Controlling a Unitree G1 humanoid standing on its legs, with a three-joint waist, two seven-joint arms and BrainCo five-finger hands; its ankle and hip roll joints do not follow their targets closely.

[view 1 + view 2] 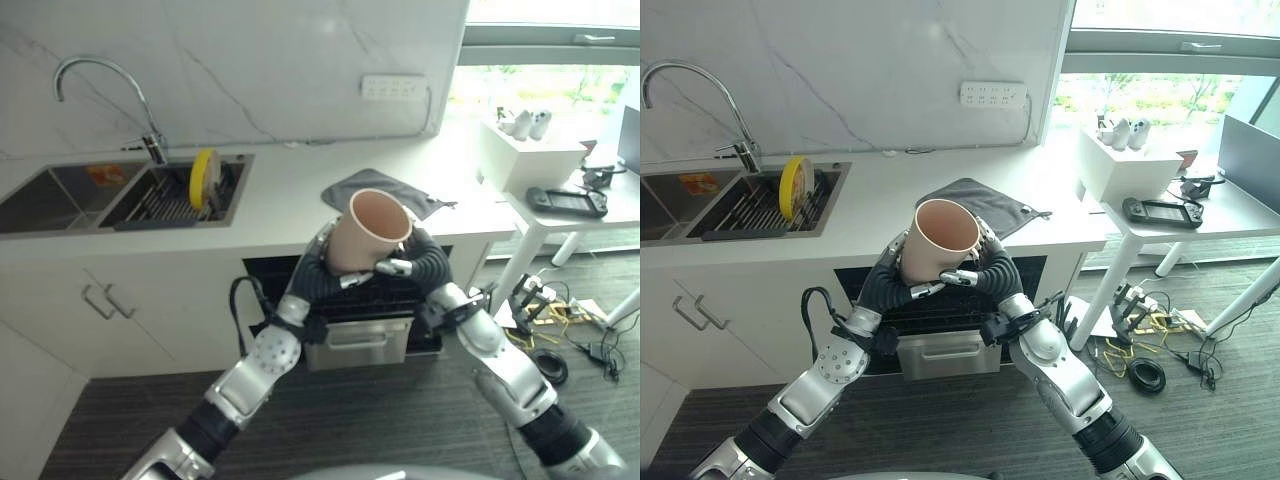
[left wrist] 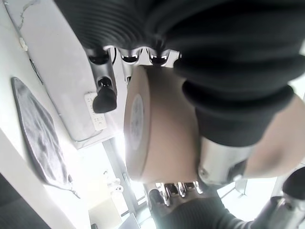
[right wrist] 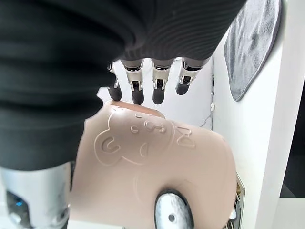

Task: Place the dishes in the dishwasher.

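**The left robot hand holds a pink cup above the open dishwasher**

A long white table runs across the kitchen in front of a pale marble wall. Set into its left end is a steel sink with a curved tap behind it. In the sink's right basin a drying rack carries a yellow plate standing upright on its edge. Under the table, between white cupboard doors, the dishwasher is open, a dark cavity with a steel drawer front pulled forward. A grey cloth lies flat on the table just behind the cup. To the right stands a small white side table carrying a black handheld controller and a white box.

The pink cup is held in the air at the table's front edge, above the open dishwasher, tilted so that its open mouth faces up and toward the camera. The left robot hand grips it from the left, fingers curled round the wall. The right robot hand rests open against it from the right, thumb pressed on the side that bears a raised bear figure, fingers over the rim.
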